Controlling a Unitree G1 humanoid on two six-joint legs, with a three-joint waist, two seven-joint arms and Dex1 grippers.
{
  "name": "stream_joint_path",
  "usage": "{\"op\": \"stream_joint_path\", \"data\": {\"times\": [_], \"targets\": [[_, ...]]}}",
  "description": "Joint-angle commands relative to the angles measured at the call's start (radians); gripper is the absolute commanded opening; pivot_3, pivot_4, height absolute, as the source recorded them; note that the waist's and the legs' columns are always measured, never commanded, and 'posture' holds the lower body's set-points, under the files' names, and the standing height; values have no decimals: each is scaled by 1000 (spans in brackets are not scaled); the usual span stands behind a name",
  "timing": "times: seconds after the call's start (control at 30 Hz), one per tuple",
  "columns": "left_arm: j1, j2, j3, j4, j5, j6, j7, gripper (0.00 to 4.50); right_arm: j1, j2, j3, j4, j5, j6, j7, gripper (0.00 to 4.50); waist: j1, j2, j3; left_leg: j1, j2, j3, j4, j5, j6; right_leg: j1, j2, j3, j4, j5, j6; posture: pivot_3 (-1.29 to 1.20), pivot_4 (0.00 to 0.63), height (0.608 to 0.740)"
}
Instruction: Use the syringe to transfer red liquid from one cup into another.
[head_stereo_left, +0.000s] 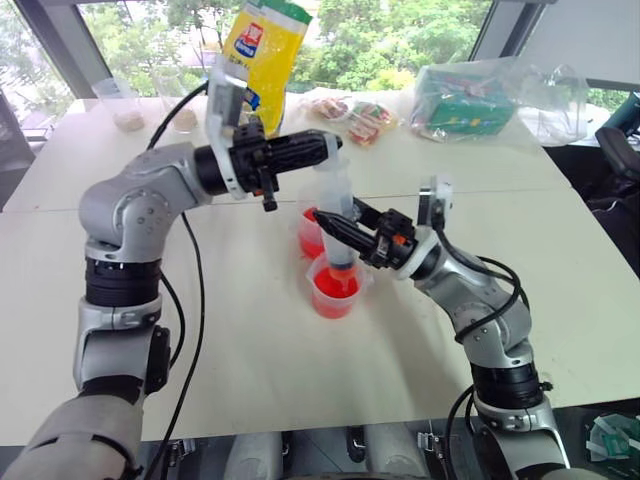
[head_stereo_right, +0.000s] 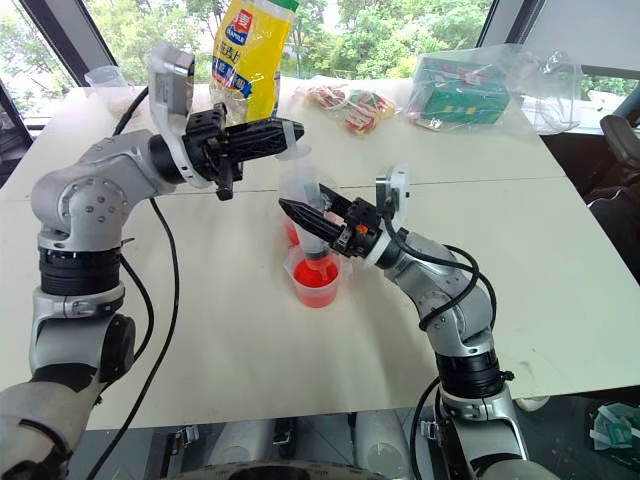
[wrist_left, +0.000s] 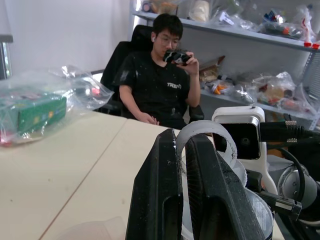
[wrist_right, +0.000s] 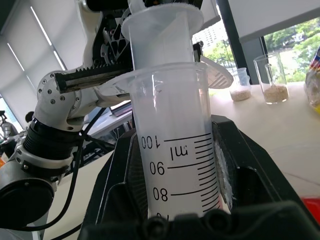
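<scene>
The syringe (head_stereo_left: 336, 215) stands upright over the nearer of two cups, its reddish nozzle dipped into the cup (head_stereo_left: 335, 290) that holds the red liquid (head_stereo_left: 334, 297); a second cup (head_stereo_left: 310, 232) with red liquid stands just behind it, touching or nearly so. The right claw (head_stereo_left: 328, 224) reaches in from the right and is clamped on the barrel, its two black fingers pressed against the clear plastic on either side — the right wrist view shows the printed scale marks between them. The left claw (head_stereo_left: 325, 150) comes in level from the left, above the right one, and is pinched shut on the pale plunger top (wrist_left: 207, 137), the fingers (wrist_left: 160, 200) squeezing the rim of the plunger head between them. Both cups sit near the middle of the pale surface (head_stereo_left: 250, 350). At its far side a yellow bag (head_stereo_left: 265, 50) stands behind the left arm, with two clear cups of beige powder (head_stereo_left: 125, 105) to the left, a packet of small wrapped items (head_stereo_left: 355, 115) and a clear plastic bag with a green box (head_stereo_left: 465, 100) to the right. In the left wrist view a person (wrist_left: 160, 82) in a black shirt sits in a chair beyond the surface — one hand raised, holding a small dark object — with cluttered shelves behind.
</scene>
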Motion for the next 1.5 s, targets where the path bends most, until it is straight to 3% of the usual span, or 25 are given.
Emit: {"op": "stream_joint_path", "data": {"times": [0.03,0.77,0.9,1.1,1.3,1.5], "targets": [[24,-7,-46,-53,-13,20,-24,61,-67,15,-32,-37,30,-22,-15,1397,0,0,0,0,0,0,0,0,0,0,0,0,0,0,0,0,150,740],[10,0,-49,-36,1,23,5,61,-122,19,-61,-31,55,6,-34,1397,1,0,0,0,0,0,0,0,0,0,0,0,0,0,0,0,150,740],[-31,18,6,17,-15,35,21,1388,-88,19,-45,-35,51,12,-28,1397,1,0,0,0,0,0,0,0,0,0,0,0,0,0,0,0,150,740],[-42,91,85,63,-16,15,16,4472,-63,19,-44,-32,49,16,-29,1397,-3,0,0,0,0,0,0,0,0,0,0,0,0,0,0,0,150,740],[5,167,139,38,-32,17,3,4472,-95,7,-103,-26,96,42,-70,1397,-1,0,0,0,0,0,0,0,0,0,0,0,0,0,0,0,150,740],[85,191,159,-17,-47,31,18,4472,-202,-54,-223,13,137,171,-278,1397,1,0,0,0,0,0,0,0,0,0,-1,0,0,0,0,0,150,740]]}}
